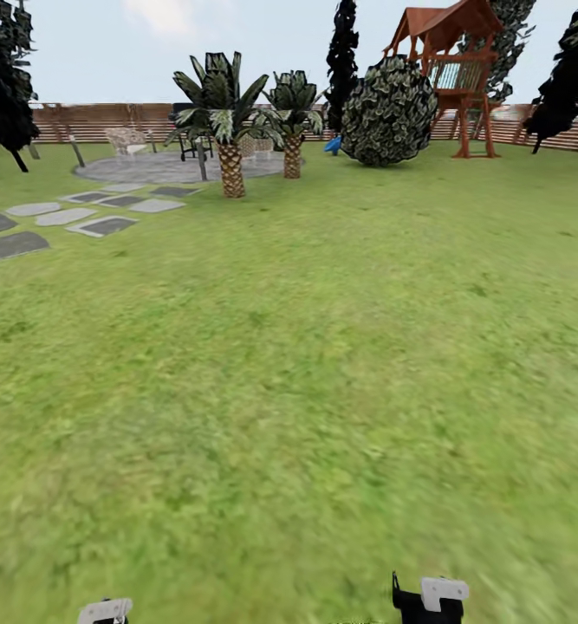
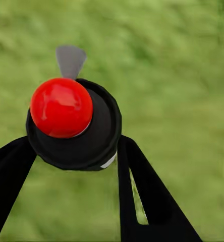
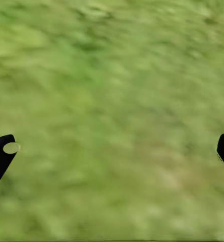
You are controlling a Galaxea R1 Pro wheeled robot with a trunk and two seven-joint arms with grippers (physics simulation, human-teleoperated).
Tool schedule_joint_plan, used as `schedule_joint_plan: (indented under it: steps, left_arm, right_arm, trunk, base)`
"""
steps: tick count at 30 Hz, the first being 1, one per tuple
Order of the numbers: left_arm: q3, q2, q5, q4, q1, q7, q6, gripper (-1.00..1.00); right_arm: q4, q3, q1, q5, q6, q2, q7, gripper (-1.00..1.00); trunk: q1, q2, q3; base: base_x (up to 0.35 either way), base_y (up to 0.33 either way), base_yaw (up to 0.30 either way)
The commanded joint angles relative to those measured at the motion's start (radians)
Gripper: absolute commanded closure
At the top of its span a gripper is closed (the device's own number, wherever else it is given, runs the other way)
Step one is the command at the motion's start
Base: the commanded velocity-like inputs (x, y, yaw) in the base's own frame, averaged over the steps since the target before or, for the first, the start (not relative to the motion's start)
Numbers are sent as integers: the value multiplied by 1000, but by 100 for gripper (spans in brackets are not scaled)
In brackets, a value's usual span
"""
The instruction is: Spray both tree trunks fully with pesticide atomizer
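In the left wrist view my left gripper is shut on the pesticide atomizer, a black round body with a glossy red ball on top and a grey tab beyond it. Its two black fingers press the body from both sides above blurred grass. My right gripper is open with nothing but the grass floor between its tips. The ends of my left arm and right arm peek in at the bottom of the head view. Both palm trees and their trunks are in view.
A wide lawn stretches ahead. Grey slabs lie at the left. Farther off stand two short palms, a round bush, a wooden playset, dark conifers and a slatted fence.
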Motion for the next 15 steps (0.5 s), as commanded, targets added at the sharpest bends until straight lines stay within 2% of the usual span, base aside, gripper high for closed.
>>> schedule_joint_plan:
  steps: [1,11,15]
  left_arm:
    - [5,1,10,1,0,-10,-1,100]
    - [5,0,11,1,1,-11,0,100]
    - [5,0,31,1,1,-11,-1,100]
  right_arm:
    - [1,-3,0,10,-1,0,-7,-100]
    - [1,-3,0,10,-1,0,-7,-100]
    - [1,-3,0,10,-1,0,-7,-100]
  trunk:
    - [0,0,-1]
    - [0,0,-1]
    - [0,0,-1]
  base:
    - [5,-108,-299]
    - [1,-14,-299]
    - [0,0,-299]
